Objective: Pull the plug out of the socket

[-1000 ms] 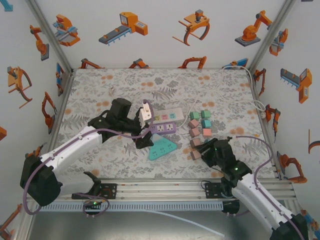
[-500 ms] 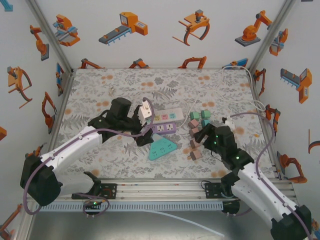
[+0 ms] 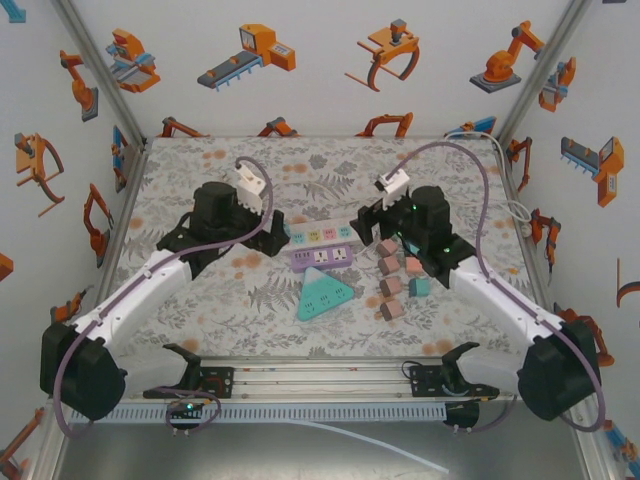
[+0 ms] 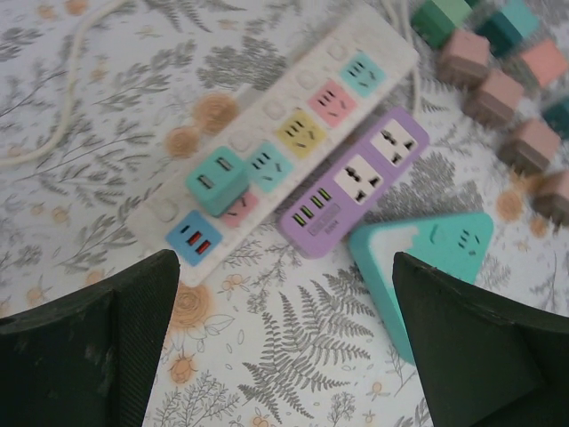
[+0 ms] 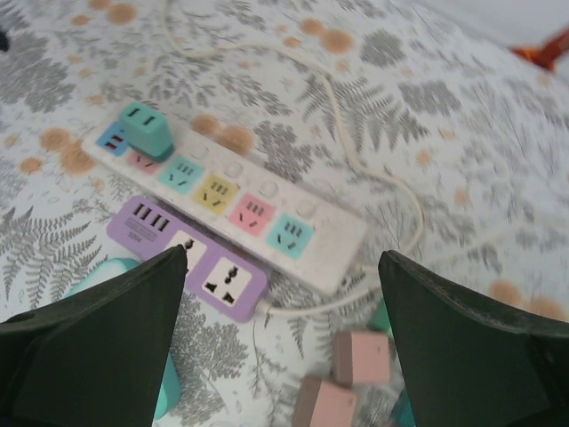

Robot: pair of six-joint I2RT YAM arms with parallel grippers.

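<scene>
– Two tools gape wide and empty: left gripper point(image 4: 284, 302), right gripper point(image 5: 280, 302). Where's your plug point(image 4: 218, 181)?
– Teal, seated near the left end of the white power strip point(image 4: 302, 84). Looks light, rigid, smooth; pinch its flat sides, pull straight up

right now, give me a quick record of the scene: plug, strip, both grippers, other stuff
plug: teal plug seated in the second socket from the left end of the white power strip
left gripper: open, empty, above the strips
right gripper: open, empty, above the strips
nearby: purple strip, teal triangular strip, pink and teal cubes
task state: plug not yet pulled
</scene>
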